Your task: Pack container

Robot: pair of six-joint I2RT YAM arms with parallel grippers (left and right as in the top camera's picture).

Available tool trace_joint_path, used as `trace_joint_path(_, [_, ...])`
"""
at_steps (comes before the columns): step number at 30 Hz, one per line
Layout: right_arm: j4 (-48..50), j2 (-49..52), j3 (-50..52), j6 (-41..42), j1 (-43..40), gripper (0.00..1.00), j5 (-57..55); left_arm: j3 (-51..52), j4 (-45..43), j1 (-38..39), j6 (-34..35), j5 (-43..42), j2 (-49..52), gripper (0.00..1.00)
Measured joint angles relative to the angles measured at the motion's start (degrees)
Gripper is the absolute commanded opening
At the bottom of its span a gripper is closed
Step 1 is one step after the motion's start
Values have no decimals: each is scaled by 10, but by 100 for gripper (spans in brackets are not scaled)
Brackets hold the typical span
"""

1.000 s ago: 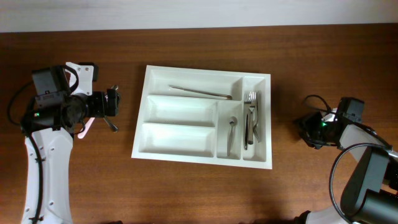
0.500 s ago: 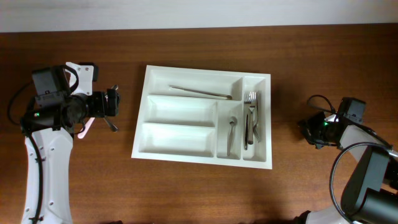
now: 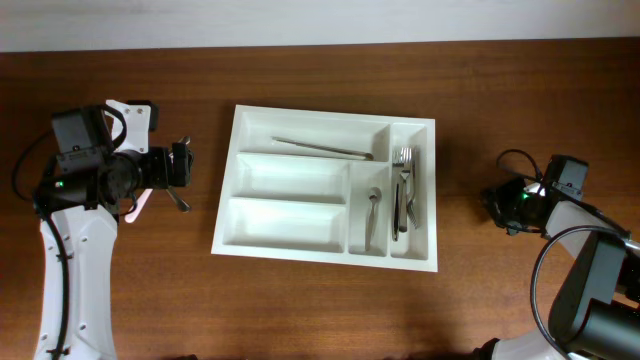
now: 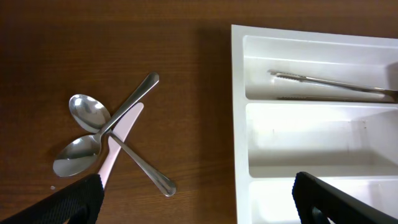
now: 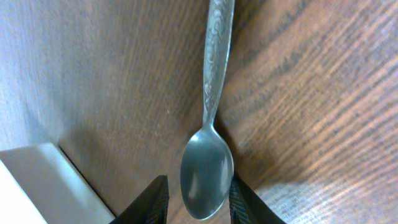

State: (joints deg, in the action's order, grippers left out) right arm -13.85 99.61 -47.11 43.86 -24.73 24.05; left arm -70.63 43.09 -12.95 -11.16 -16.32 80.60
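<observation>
The table [image 3: 320, 300] carries a white tray [image 3: 290, 225] at its centre, some cutlery [image 3: 403, 185] inside. The left tool [image 4: 196, 186] hangs spread wide beside the tray. The right tool [image 5: 199, 186] flanks a spoon [image 5: 208, 174] lying on the table; whether it pinches, I cannot tell.

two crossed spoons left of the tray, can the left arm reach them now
Probably yes: the left gripper is open, and the spoons lie uncovered on the table beside the container.
</observation>
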Motion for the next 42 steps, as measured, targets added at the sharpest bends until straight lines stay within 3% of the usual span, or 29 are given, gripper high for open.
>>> trace_joint_path(3, [4, 1, 0, 9, 0, 33, 0, 0, 0, 0, 0, 0, 0, 99])
trace_joint_path(6, [5, 1, 1, 12, 0, 24, -2, 0, 0, 0, 0, 0, 0, 99])
trace_joint_path(13, [9, 7, 1, 22, -1, 18, -6, 0, 0, 0, 0, 0, 0, 99])
trace_joint_path(18, [9, 10, 1, 24, -1, 4, -10, 0, 0, 0, 0, 0, 0, 99])
trace_joint_path(31, [27, 14, 3, 7, -1, 4, -10, 0, 0, 0, 0, 0, 0, 99])
trace_joint_path(42, [26, 0, 4, -102, -1, 4, -10, 0, 0, 0, 0, 0, 0, 99])
